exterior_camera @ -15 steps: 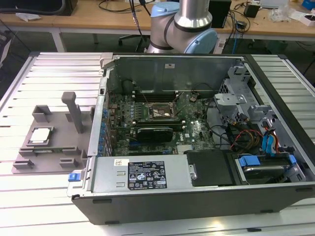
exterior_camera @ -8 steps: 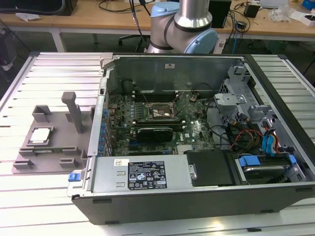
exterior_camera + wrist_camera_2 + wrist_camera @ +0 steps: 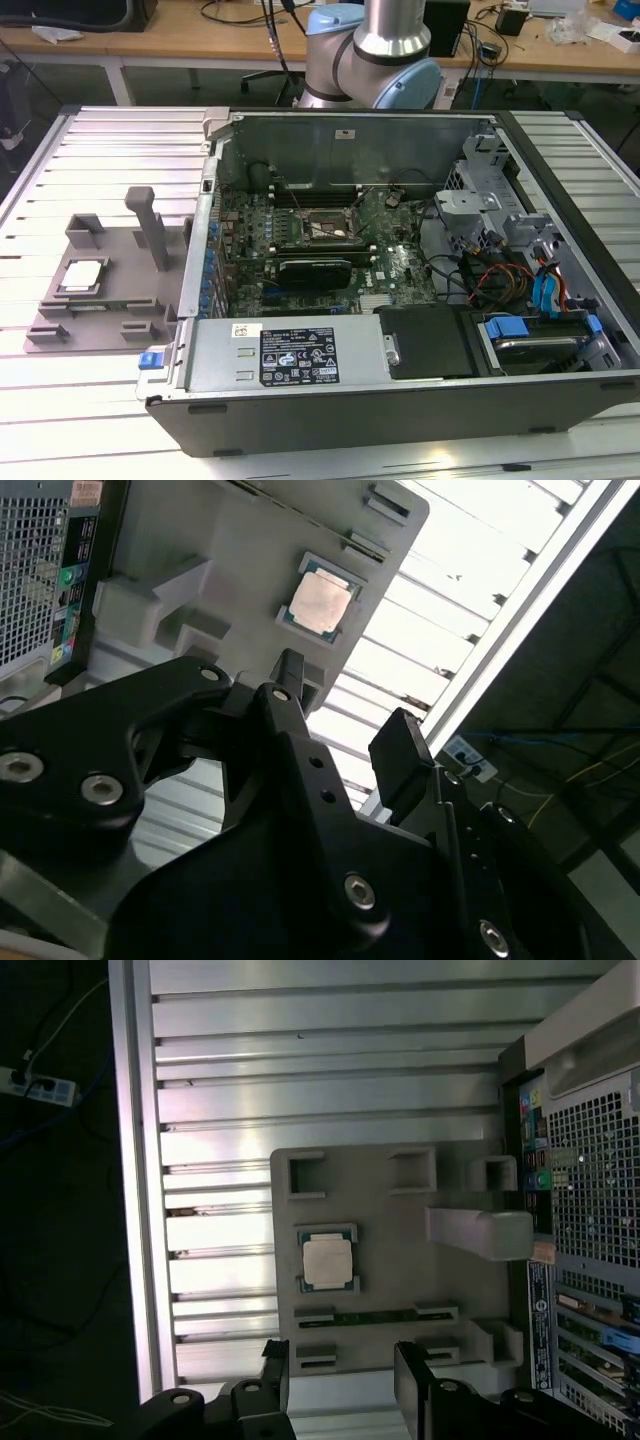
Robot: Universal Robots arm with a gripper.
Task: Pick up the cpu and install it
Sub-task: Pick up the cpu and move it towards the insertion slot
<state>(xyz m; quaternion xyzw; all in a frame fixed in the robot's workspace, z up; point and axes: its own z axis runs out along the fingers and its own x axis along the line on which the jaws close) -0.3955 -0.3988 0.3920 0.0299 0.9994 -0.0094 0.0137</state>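
The cpu [image 3: 82,275] is a small square chip with a pale metal top. It lies flat in a recess of the grey tray [image 3: 120,300], on the slatted table at the exterior view's left. Both wrist views look down on the cpu [image 3: 327,1260] [image 3: 320,605] in the tray [image 3: 400,1210] [image 3: 180,540]. My gripper [image 3: 342,1372] [image 3: 345,712] hangs well above the tray's edge, open, with nothing between its black fingers [image 3: 276,1360]. The black-framed socket [image 3: 325,228] sits on the motherboard inside the open computer case.
An upright post [image 3: 155,235] rises from the tray beside the cpu. The case wall [image 3: 200,260] stands right next to the tray. Inside the case are a black card [image 3: 315,270], cables [image 3: 500,275] and drive bays. The table's edge [image 3: 135,1210] drops to a dark floor.
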